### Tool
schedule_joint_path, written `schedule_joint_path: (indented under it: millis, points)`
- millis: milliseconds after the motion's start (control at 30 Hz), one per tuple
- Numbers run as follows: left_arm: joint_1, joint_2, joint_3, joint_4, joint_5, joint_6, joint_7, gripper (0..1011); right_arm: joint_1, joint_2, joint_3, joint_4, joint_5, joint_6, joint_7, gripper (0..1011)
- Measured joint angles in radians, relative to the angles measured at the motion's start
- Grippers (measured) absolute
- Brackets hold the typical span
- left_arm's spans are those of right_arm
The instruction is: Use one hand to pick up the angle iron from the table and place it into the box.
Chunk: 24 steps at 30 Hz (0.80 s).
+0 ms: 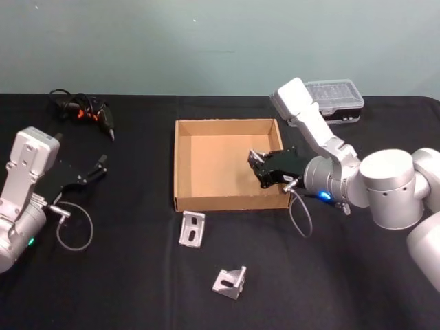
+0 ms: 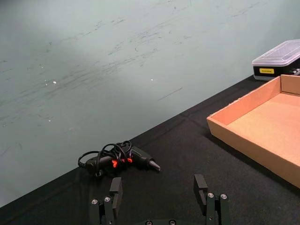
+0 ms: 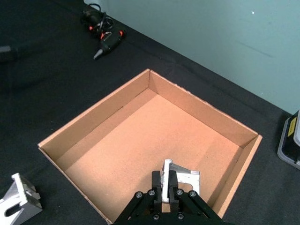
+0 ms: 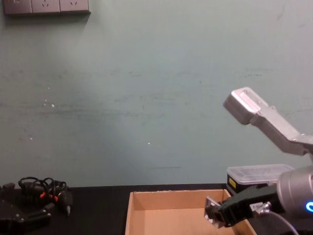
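Head view puts the right gripper (image 1: 258,165) right of centre in the frame, over the right part of the box (image 1: 227,122). Its fingers are pinched on the angle iron (image 1: 256,157).

The main risk, as I judge it, is the release. In the chest view the angle iron (image 4: 211,203) hangs at about the height of the rim, not down on the cardboard floor. If it is let go from there, the stiff metal piece could bounce or tip. It also sits near the box's right wall and near corner in the right wrist view, so a small drift toward that side could leave it on the wall or outside on the table (image 1: 124,275). The grip holds only one flange, so the piece may swing or slip as the fingers part.

Seen from the right wrist, the angle iron (image 3: 181,177) is a short, pale silver L-shaped bracket, one flange upright between the fingers and the other jutting out flat. A second angle iron (image 1: 192,228), showing a slot, and a third angle iron (image 1: 230,282) lie on the table at lower centre, below the box.

At the left edge the left gripper (image 1: 93,173) rests idle with its fingers spread.
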Motion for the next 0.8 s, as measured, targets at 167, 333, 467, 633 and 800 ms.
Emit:
schedule_joint_path:
  millis: [167, 333, 467, 633, 800]
  points:
    - [0.0, 0.0, 0.0, 0.0, 0.0, 0.0, 0.0, 1000, 0.007, -0.017, 0.002, 0.03, -0.013, -0.002, -0.003, 85]
    - [0.0, 0.0, 0.0, 0.0, 0.0, 0.0, 0.0, 1000, 0.009, -0.029, 0.01, 0.052, -0.025, -0.006, -0.002, 86]
    - [0.0, 0.0, 0.0, 0.0, 0.0, 0.0, 0.0, 1000, 0.01, -0.036, 0.019, 0.065, -0.032, -0.011, -0.002, 100]
    - [0.0, 0.0, 0.0, 0.0, 0.0, 0.0, 0.0, 1000, 0.005, -0.044, 0.034, 0.07, -0.035, -0.018, 0.0, 230]
    - [0.0, 0.0, 0.0, 0.0, 0.0, 0.0, 0.0, 1000, -0.004, -0.049, 0.054, 0.063, -0.036, -0.029, 0.004, 409]
